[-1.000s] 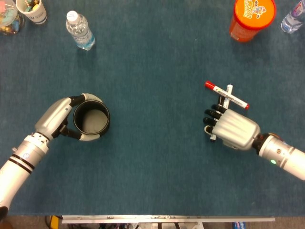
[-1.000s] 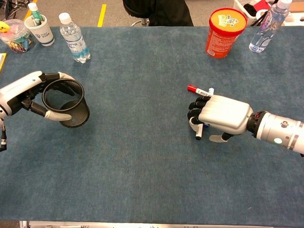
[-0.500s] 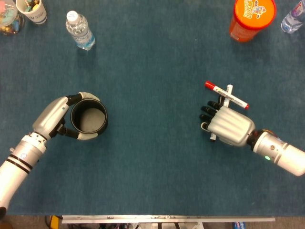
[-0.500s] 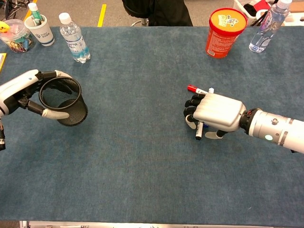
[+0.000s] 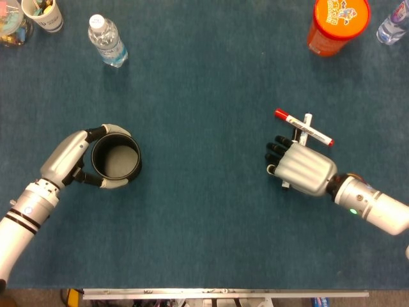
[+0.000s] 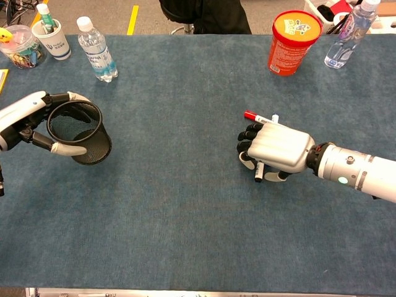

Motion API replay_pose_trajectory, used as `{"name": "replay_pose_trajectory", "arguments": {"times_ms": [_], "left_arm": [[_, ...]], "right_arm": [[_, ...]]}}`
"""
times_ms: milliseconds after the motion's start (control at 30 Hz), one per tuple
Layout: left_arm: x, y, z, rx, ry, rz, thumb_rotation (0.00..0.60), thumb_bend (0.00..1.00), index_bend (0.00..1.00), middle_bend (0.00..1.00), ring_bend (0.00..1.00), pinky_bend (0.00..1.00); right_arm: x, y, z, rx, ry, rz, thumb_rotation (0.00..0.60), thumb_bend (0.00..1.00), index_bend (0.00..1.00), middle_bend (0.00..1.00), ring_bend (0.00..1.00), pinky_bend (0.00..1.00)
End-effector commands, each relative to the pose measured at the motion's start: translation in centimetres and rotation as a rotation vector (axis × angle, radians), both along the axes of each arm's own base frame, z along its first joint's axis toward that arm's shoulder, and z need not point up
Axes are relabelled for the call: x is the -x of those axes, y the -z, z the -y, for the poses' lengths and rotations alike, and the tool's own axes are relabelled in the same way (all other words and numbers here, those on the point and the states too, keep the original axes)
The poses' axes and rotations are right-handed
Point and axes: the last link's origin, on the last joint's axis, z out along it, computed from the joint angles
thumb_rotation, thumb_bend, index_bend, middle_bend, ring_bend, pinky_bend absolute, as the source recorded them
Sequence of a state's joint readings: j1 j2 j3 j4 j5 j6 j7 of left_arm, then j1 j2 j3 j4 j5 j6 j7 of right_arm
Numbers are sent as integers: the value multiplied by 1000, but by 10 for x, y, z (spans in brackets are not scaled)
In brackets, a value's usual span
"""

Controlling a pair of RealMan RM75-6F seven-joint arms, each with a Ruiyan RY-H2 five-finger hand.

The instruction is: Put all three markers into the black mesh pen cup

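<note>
My left hand [image 5: 64, 161] [image 6: 23, 116] grips the black mesh pen cup [image 5: 115, 162] [image 6: 80, 135] by its rim at the left of the table; the cup looks empty. My right hand [image 5: 299, 168] [image 6: 275, 150] lies palm down at the right, its fingers curled over a marker whose tip [image 5: 285, 185] [image 6: 258, 176] pokes out beneath it. Just behind the hand lie a red-capped marker [image 5: 304, 128] [image 6: 255, 116] and a second white marker [image 5: 307, 121] crossing it.
At the back right stand an orange canister [image 5: 337, 20] [image 6: 294, 40] and a water bottle [image 6: 348, 37]. A clear bottle [image 5: 107, 41] [image 6: 96, 49], a paper cup [image 6: 54, 38] and a plastic tub [image 6: 18, 46] stand at the back left. Blue cloth covers the table.
My left hand has drawn the cup a little to the left. My right hand has slid slightly left over the marker, which has stayed where it was.
</note>
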State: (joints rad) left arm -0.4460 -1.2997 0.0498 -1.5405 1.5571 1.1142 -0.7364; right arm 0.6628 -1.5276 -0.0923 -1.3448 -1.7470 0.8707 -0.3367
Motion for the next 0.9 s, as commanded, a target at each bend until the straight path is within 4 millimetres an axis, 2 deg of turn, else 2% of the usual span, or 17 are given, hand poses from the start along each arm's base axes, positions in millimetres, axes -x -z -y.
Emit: {"name": "replay_pose_trajectory", "arguments": {"times_ms": [33, 467, 667, 900], "left_arm": [[0, 0, 0, -1, 0, 0, 600, 109, 304, 353, 334, 234], [4, -2, 3, -4, -4, 2, 600, 109, 304, 349, 333, 234], [2, -2, -3, 1, -6, 2, 600, 109, 304, 349, 333, 233], [-3, 3, -16, 22, -27, 15, 600, 109, 304, 349, 333, 234]], "right_arm": [[-1, 1, 0, 1, -1, 0, 600, 240, 521, 313, 175, 193], [-3, -2, 3, 24, 13, 20, 600, 291, 620, 313, 175, 193], [-19, -26, 17, 84, 98, 161, 600, 292, 627, 313, 175, 193], [-48, -58, 26, 82, 259, 393, 600, 292, 628, 313, 175, 193]]}}
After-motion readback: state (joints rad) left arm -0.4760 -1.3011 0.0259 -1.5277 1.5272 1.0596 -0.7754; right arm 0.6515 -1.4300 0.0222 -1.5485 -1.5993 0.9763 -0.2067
